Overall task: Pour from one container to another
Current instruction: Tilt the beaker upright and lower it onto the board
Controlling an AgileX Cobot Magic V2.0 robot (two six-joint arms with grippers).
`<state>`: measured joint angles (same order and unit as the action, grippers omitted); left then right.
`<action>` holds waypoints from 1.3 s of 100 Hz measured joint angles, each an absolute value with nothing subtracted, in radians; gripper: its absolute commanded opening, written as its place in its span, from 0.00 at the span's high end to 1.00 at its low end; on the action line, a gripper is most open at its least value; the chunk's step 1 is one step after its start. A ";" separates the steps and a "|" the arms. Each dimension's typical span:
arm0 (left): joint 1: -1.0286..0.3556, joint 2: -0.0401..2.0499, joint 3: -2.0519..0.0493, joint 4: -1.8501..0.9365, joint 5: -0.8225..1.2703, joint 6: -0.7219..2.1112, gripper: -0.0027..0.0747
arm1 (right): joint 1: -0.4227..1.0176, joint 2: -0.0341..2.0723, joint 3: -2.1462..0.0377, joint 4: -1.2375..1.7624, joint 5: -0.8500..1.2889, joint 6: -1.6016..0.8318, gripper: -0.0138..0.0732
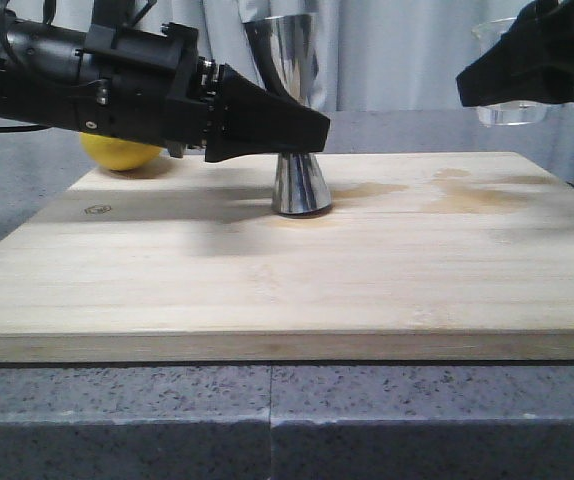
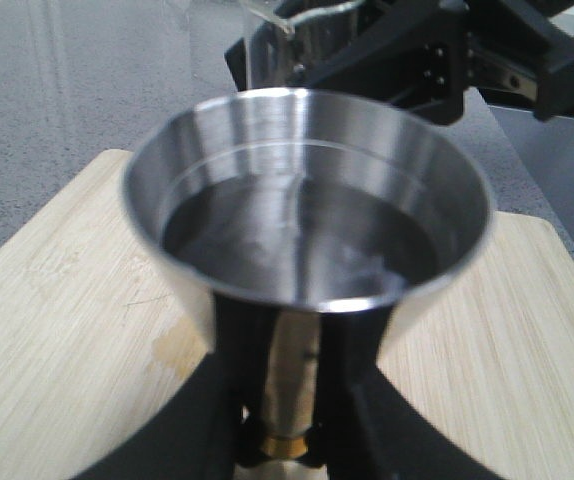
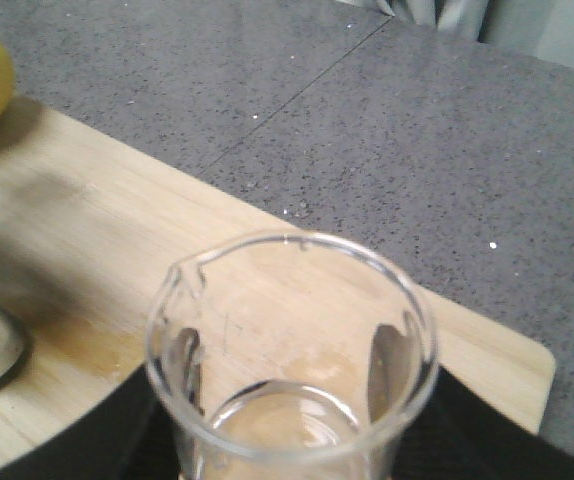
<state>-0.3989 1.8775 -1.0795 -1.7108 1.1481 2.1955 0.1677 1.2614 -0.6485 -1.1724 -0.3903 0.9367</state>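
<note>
Your left arm (image 1: 77,75) reached in low and nearly level from the left edge, over the far-left part of the wooden board (image 1: 267,290). Behind it, at the board's far-left corner, a yellow lemon (image 1: 122,152) sat partly hidden. Your left fingers (image 1: 319,125) were closed on the narrow waist of the steel jigger (image 1: 300,185); in the left wrist view the black fingers (image 2: 367,400) flanked the stem on both sides just above its thin gold band (image 2: 287,440). The jigger stood upright with its base on the board, a little left of centre and toward the far side. Its upper cup (image 2: 307,200) held dark liquid partway up the wall.

To the right of the jigger, pale damp stains (image 1: 467,195) marked the board's far-right area.

Your right arm (image 1: 552,45) came in high at the upper right, well above the board. Your right fingers (image 1: 517,85) gripped the clear glass beaker (image 1: 512,105), holding it in the air, apart from the jigger and to its right. In the right wrist view the beaker (image 3: 292,360) looked about upright, its pour lip (image 3: 182,275) turned toward the jigger side, and only a shallow pool of clear liquid was left at its bottom. The grey speckled counter (image 1: 267,420) carried the board.
</note>
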 measured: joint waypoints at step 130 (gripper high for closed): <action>-0.399 1.878 -1.081 -1.694 1.146 2.180 0.99 | 0.063 1.534 -0.648 -0.972 -0.643 0.645 0.37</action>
